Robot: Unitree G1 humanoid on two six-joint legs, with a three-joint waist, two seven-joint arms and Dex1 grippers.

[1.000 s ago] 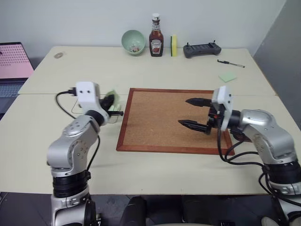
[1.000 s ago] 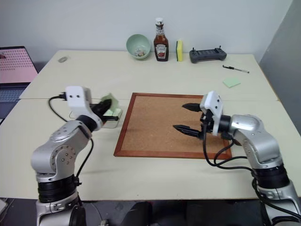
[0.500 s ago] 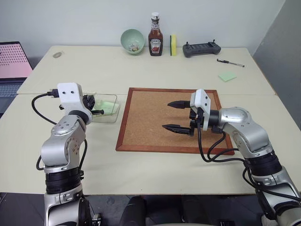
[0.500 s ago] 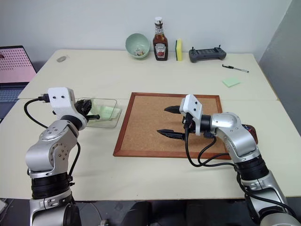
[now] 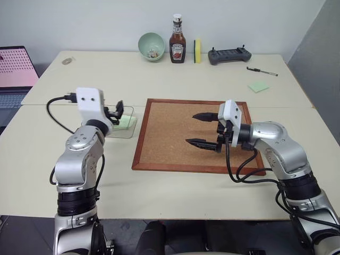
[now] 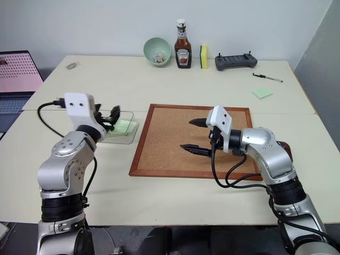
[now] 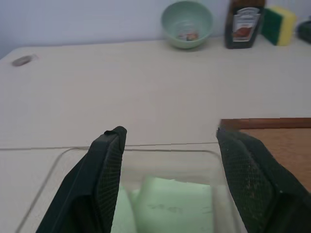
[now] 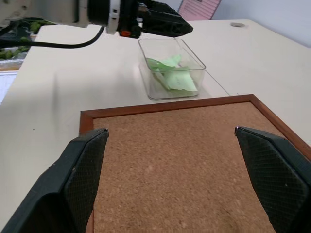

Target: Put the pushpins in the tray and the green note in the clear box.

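The green note (image 7: 171, 203) lies inside the clear box (image 5: 125, 130) at the left edge of the cork board (image 5: 175, 149). My left gripper (image 7: 170, 132) hovers level over the near end of the box. It is open, and nothing is between its fingers (image 7: 106, 177). My right gripper (image 5: 191, 128) stands open over the middle of the cork board, pointing left toward the box (image 8: 194, 60). A dark bit of the tray (image 6: 285, 150) peeks out behind my right forearm. The pushpins are out of view.
Along the far table edge stand a pale green bowl (image 5: 151, 45), a ketchup bottle (image 5: 177, 34), a sponge (image 5: 197, 50) and a black controller (image 5: 229, 55). A pen (image 5: 262, 71) and a square green sticky note (image 5: 258, 86) lie at far right. A laptop (image 5: 16, 66) sits at left.
A second ago my left gripper was shut on the green note above the box. It has since opened, and the note rests in the box. My right gripper stays open.
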